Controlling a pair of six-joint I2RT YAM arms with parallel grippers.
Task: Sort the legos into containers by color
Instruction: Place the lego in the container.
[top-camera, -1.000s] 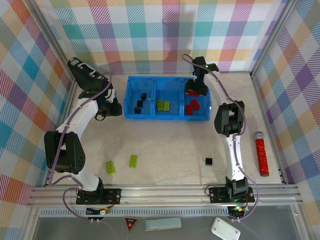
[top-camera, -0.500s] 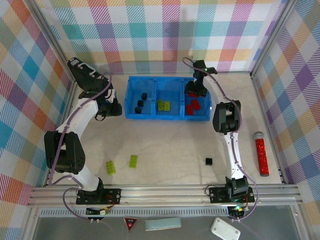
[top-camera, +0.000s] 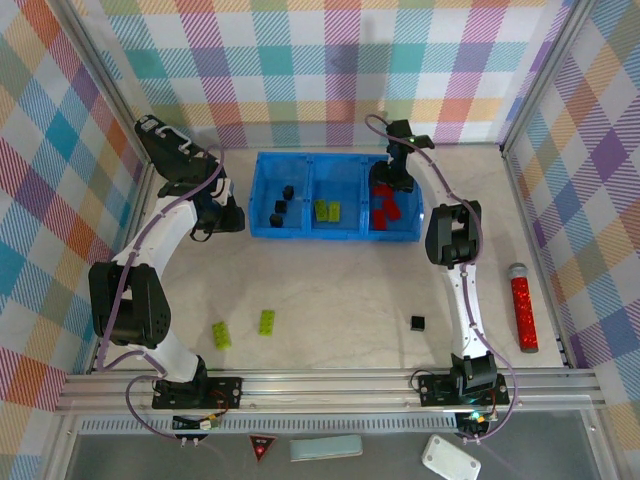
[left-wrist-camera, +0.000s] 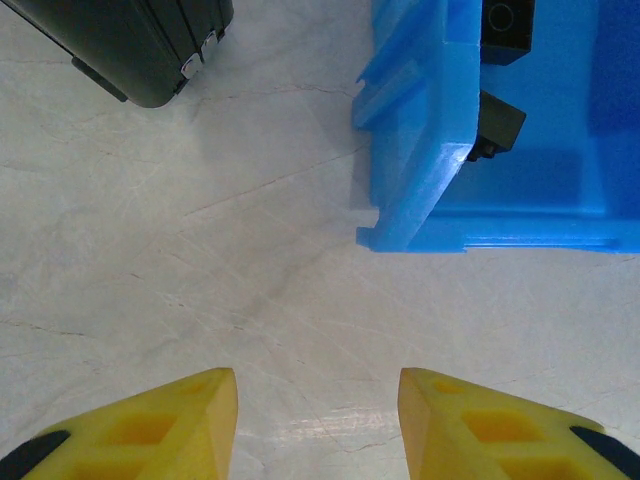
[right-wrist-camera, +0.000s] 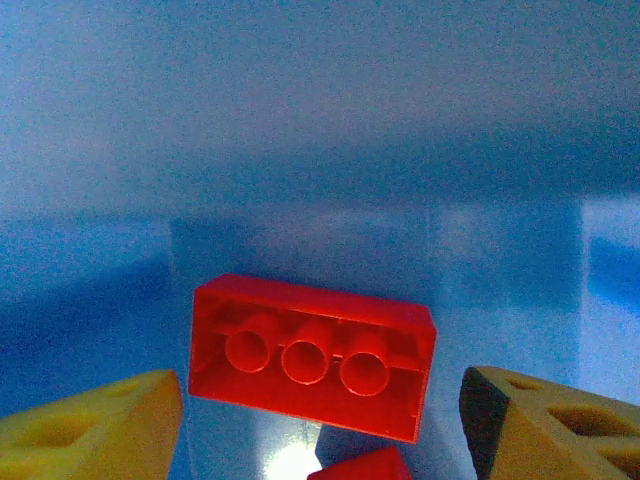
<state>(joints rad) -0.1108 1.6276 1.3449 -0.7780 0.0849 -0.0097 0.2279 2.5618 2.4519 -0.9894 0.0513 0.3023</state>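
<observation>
The blue tray (top-camera: 335, 232) stands at the back of the table. Three black bricks (top-camera: 279, 207) lie in its left compartment, lime-green bricks (top-camera: 325, 210) in the middle one, and red bricks (top-camera: 386, 211) in the right one. My right gripper (top-camera: 398, 182) hangs open over the right compartment. In the right wrist view it (right-wrist-camera: 320, 400) straddles an upside-down red brick (right-wrist-camera: 312, 355) without touching it. My left gripper (top-camera: 234, 216) is open over bare table left of the tray (left-wrist-camera: 430, 150). Two green bricks (top-camera: 268, 321) (top-camera: 221, 335) and one black brick (top-camera: 418, 322) lie loose near the front.
A red glittery cylinder (top-camera: 522, 308) lies at the right side of the table. A black case (left-wrist-camera: 140, 40) sits beyond the left gripper (left-wrist-camera: 315, 400). Plaid walls close in the back and both sides.
A red brick now shows in the right compartment beside the right gripper, which has shifted slightly. The left arm has not moved.
</observation>
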